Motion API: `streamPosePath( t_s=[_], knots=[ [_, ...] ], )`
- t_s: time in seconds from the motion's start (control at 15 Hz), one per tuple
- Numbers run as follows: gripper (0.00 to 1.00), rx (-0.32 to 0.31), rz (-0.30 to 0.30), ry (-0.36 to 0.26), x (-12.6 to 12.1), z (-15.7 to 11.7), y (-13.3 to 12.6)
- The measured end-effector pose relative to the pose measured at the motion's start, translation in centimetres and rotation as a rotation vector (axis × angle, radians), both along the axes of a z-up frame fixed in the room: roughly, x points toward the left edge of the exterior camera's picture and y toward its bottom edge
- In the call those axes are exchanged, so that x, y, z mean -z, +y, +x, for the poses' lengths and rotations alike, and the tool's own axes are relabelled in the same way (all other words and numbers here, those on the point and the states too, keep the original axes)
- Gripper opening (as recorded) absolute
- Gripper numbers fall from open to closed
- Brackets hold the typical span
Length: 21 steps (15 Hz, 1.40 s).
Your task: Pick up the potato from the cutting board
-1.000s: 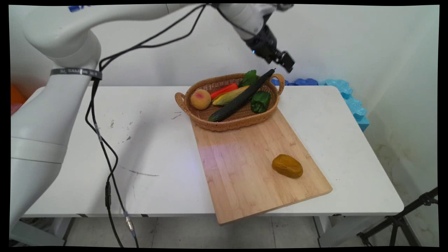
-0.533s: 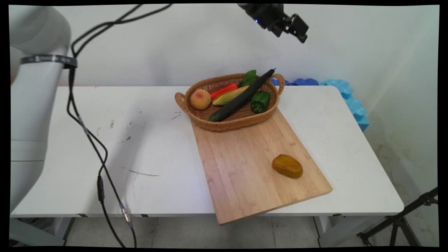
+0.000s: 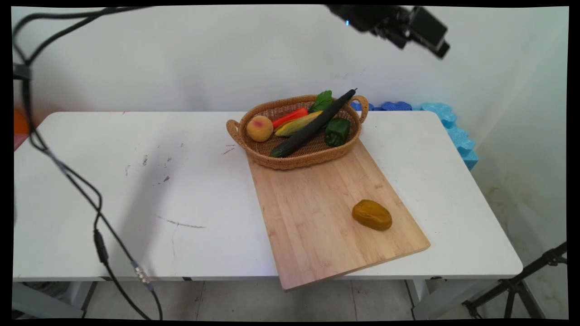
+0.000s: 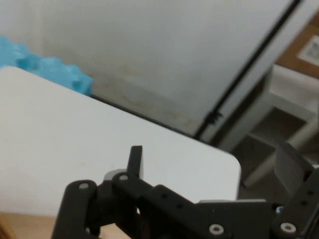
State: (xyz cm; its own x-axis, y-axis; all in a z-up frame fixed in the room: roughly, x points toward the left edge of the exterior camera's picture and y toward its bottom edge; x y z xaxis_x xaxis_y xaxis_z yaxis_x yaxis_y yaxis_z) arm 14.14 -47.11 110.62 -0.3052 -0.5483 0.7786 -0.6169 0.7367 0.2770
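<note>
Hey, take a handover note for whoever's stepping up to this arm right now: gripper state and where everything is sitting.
Gripper: open, holds nothing, high at the top of the main view, above and right of the basket, touching nothing.
Wicker basket: at the table's far side, its near edge on the far end of the cutting board. In it: peach, cucumber poking over the far rim, green pepper, corn, a red vegetable and a green leaf.
Brown potato-like lump: alone on the board, which overhangs the table's near edge.
Blue foam: behind the table's right end.
</note>
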Motion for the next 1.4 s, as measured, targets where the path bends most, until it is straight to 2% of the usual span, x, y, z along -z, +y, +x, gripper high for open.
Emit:
streamPosePath(
  t_s=[0.07,0.27,0.53,0.8,1.07,1.27,1.4],
  knots=[
    [1.0,0.029,-0.007,-0.044,1.4,-0.5,2.3],
    [1.0,0.055,-0.018,-0.108,3.8,-1.0,4.2],
    [1.0,0.093,-0.013,-0.2,8.7,-1.6,5.3],
    [1.0,0.135,-0.028,-0.28,12.7,-2.0,5.3],
    [1.0,0.211,-0.081,-0.376,17.4,-2.7,4.3],
    [1.0,0.263,-0.104,-0.412,19.8,-3.2,3.6],
    [1.0,0.339,-0.117,-0.432,22.2,-3.9,3.2]
  ],
)
